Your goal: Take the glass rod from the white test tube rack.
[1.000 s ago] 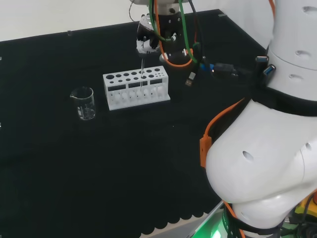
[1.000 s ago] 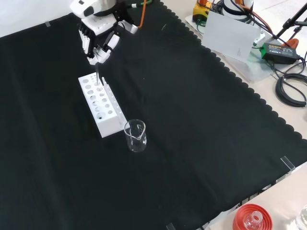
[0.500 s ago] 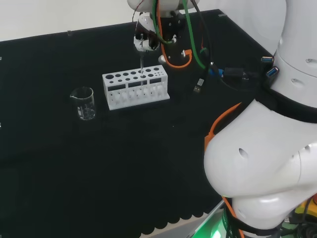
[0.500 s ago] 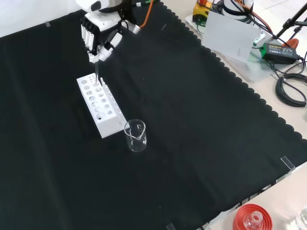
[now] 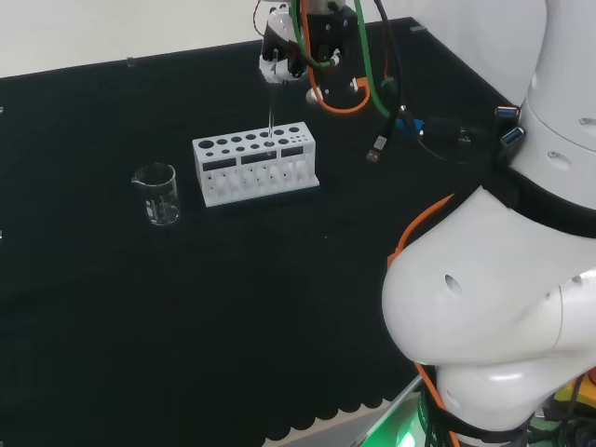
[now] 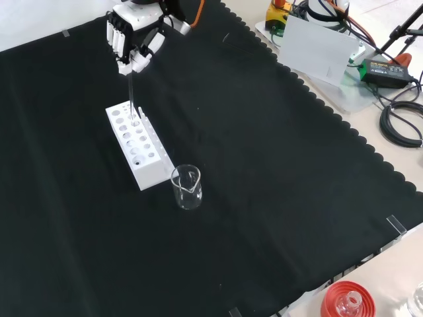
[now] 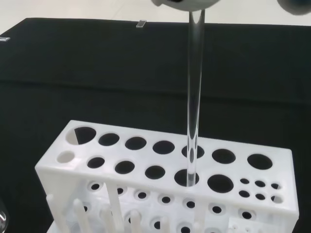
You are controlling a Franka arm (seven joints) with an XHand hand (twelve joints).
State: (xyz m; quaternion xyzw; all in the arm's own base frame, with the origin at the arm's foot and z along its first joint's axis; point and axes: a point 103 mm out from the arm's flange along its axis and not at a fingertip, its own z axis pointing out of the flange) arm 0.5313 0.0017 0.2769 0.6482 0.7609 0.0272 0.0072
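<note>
You're mid-extraction: the hand (image 6: 132, 47) is pinched on the top of the glass rod (image 7: 195, 97), which hangs straight below it, lower end apparently at the mouth of a hole in the white test tube rack (image 7: 160, 167). Next: lift straight up until it clears. The wrist view shows which hole; the front view shows the pinch.

Hand (image 6: 132, 47) raised, fingers pinched downward
</note>
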